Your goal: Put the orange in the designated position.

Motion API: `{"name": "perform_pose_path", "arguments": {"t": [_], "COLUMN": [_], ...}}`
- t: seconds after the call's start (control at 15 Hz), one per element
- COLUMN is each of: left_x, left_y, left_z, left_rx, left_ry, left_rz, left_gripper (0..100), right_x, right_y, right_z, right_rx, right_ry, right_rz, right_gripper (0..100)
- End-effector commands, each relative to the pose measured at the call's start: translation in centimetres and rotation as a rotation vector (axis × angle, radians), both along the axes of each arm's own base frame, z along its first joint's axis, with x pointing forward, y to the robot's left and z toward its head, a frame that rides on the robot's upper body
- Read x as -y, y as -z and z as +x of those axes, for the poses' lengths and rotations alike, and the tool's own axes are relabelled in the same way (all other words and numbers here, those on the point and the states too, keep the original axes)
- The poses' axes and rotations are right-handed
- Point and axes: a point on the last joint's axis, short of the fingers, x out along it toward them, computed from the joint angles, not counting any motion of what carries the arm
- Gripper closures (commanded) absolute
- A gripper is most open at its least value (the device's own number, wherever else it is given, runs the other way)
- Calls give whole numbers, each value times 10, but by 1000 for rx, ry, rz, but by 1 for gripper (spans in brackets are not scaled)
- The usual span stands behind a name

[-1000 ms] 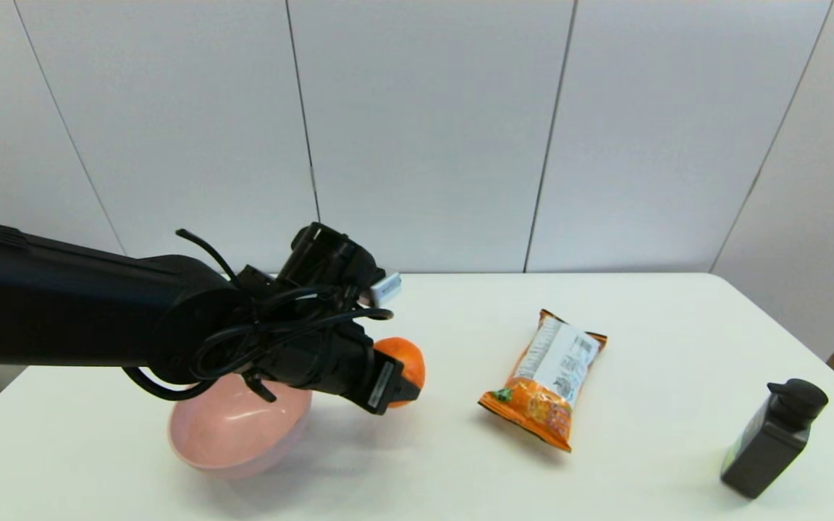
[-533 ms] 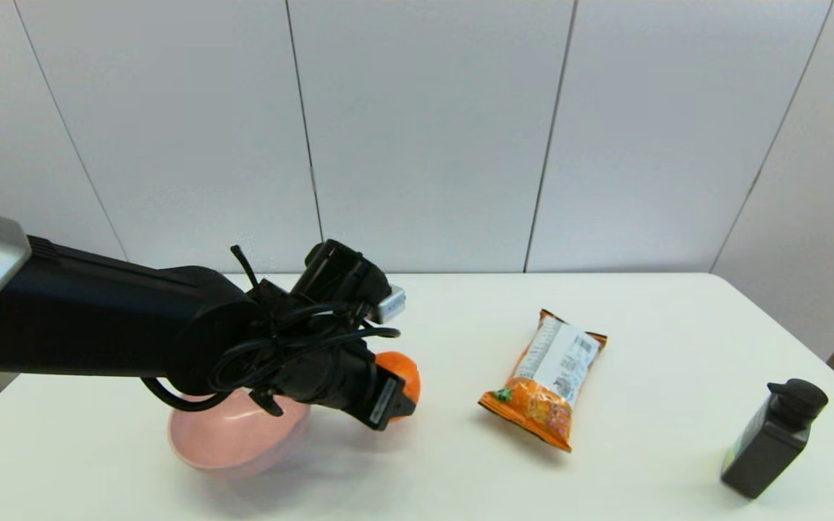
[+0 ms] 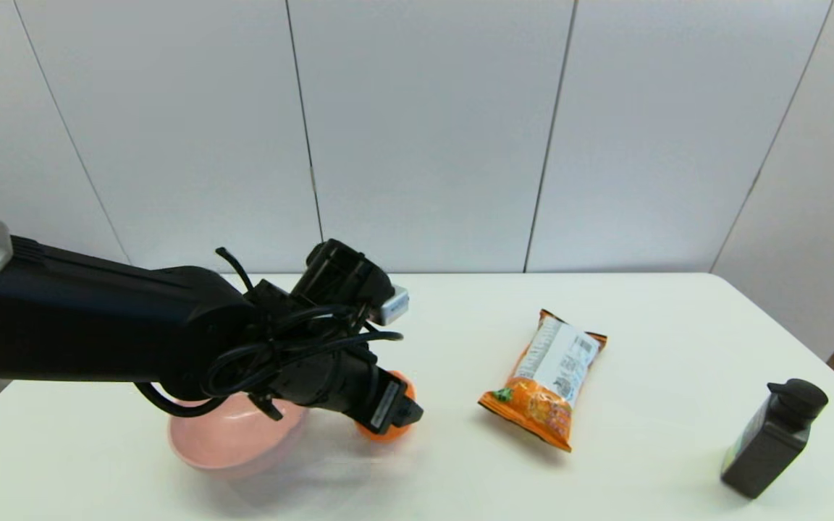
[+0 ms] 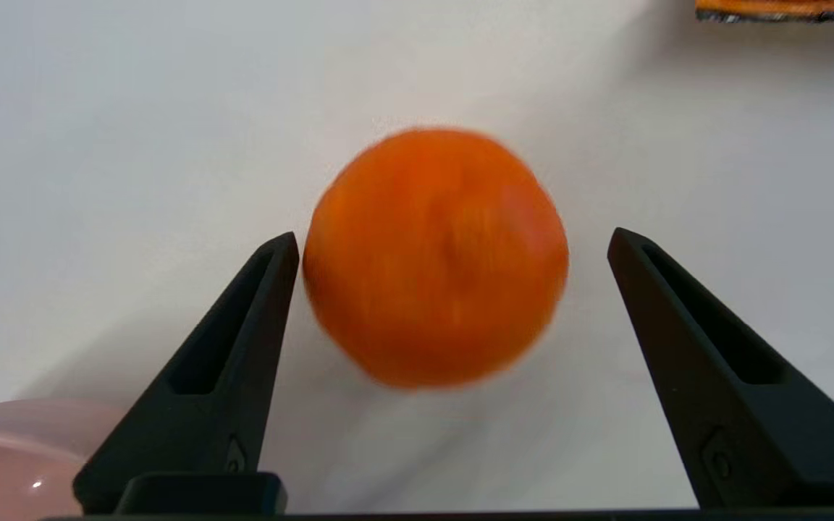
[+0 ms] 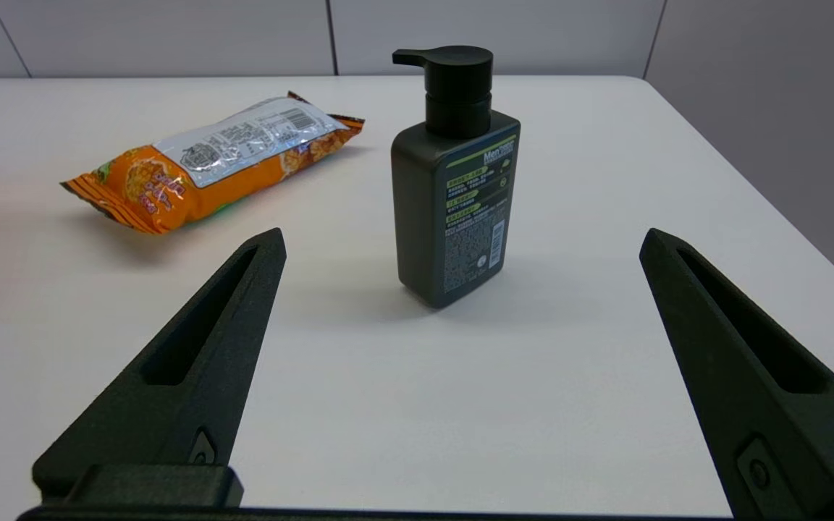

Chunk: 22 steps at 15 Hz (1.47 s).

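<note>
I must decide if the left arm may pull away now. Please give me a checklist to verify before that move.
1. Left gripper jaws open: ok.
2. Orange free of both fingers: cannot tell; a clear gap on one side only.
3. Orange at rest on the table: cannot tell; it looks blurred.
4. Orange outside the pink bowl: ok.
5. Orange apart from the snack packet: ok.
6. Right gripper away, near the black bottle: ok.

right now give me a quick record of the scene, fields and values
orange: on bare white tabletop, between the bowl and the packet
left claw: open, fingers either side of the orange, gap on one side
right claw: open, parked, facing the pump bottle
pink bowl: on the robot's left of the orange
snack packet: lying flat, mid table
pump bottle: upright, far right
</note>
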Motion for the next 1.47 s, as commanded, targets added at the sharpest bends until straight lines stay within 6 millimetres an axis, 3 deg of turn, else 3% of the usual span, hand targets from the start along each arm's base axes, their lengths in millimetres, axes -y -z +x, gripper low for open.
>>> {"name": "perform_pose_path", "arguments": {"t": [0.07, 0.47, 0.8, 1.07, 1.2, 1.47], "left_x": [-2, -29, -79, -132, -157, -195], "left_y": [-33, -109, -156, -188, -205, -205], "left_z": [-3, -13, -21, -47, -71, -110], "left_rx": [86, 297, 464, 614, 699, 787], "left_ry": [-4, -55, -159, -276, -343, -498], "left_rz": [-73, -239, -301, -319, -338, -314], "left_gripper": [0, 0, 0, 0, 0, 0], "right_x": [0, 0, 0, 0, 0, 0], "right_y": [0, 0, 0, 0, 0, 0], "right_z": [0, 0, 0, 0, 0, 0], "right_rx": [-3, -3, -3, -3, -3, -3], "right_ry": [0, 0, 0, 0, 0, 0], "right_rz": [0, 0, 0, 0, 0, 0], "right_gripper": [0, 0, 0, 0, 0, 0]}}
